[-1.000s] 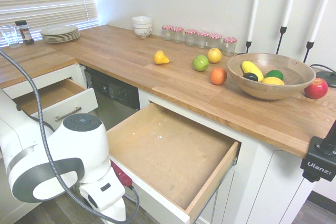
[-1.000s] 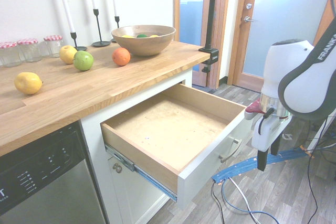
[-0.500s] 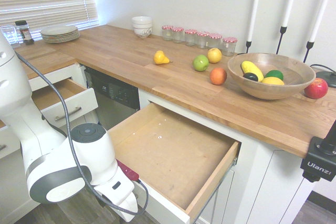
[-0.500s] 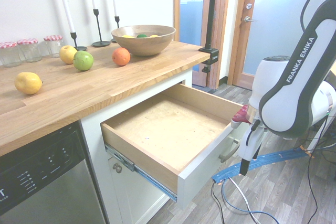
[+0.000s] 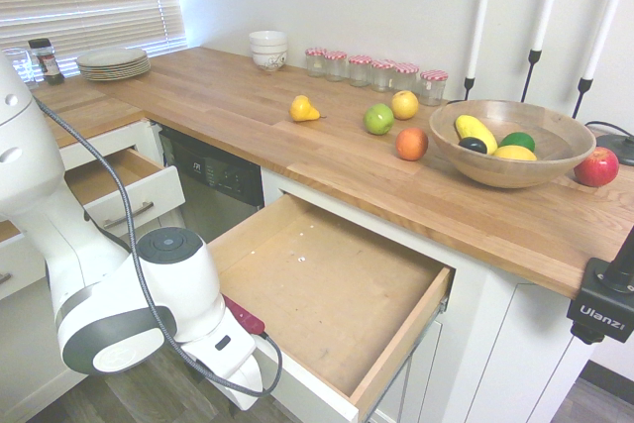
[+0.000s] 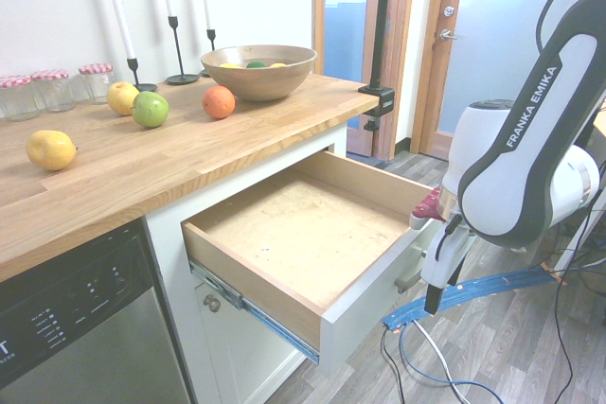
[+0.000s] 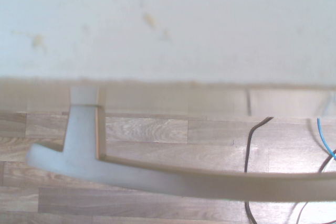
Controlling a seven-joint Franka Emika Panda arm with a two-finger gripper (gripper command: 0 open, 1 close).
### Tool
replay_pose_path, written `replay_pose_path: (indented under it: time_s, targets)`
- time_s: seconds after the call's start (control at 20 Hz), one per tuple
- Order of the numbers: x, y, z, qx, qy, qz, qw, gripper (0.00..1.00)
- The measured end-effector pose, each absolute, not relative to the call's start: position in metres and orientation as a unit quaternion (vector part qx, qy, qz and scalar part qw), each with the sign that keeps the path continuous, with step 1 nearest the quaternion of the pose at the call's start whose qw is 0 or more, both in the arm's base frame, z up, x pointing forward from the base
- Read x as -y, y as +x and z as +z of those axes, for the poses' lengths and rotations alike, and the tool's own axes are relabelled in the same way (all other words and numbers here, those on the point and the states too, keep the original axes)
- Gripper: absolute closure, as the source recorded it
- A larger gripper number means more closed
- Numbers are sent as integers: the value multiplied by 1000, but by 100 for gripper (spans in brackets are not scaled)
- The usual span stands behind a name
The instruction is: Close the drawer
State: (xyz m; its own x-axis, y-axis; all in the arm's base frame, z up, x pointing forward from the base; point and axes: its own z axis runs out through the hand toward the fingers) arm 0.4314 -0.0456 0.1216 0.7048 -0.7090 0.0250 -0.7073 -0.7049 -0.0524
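Note:
The drawer (image 5: 327, 294) stands pulled far out below the wooden countertop, its plywood bottom (image 6: 303, 234) bare. My gripper (image 6: 434, 305) hangs pointing down right in front of the drawer's white front panel (image 6: 374, 305), near its middle, toward the dishwasher side, and looks open with nothing held. From the other side my gripper (image 5: 246, 395) sits low against the same front. In the wrist view the front panel (image 7: 168, 24) fills the upper half and the silver bar handle (image 7: 157, 179) runs across below it, blurred and very close. Whether I touch the panel cannot be told.
A narrower white drawer (image 5: 119, 190) is also open at the left. A dishwasher (image 5: 213, 180) sits between the two drawers. Fruit (image 5: 379, 119), jars (image 5: 376, 69) and a wooden bowl (image 5: 510, 141) are on the countertop. A black camera clamp (image 5: 604, 304) grips the counter's edge.
My arm has swung in toward the drawer front and dropped a little, bringing the gripper close to the white panel. The drawer itself has not visibly moved.

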Motion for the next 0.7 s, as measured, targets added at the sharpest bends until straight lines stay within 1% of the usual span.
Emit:
replay_pose_path:
  time_s: [0.7]
  targets:
    - [52,432,122,-390,-920,-23,17,100]
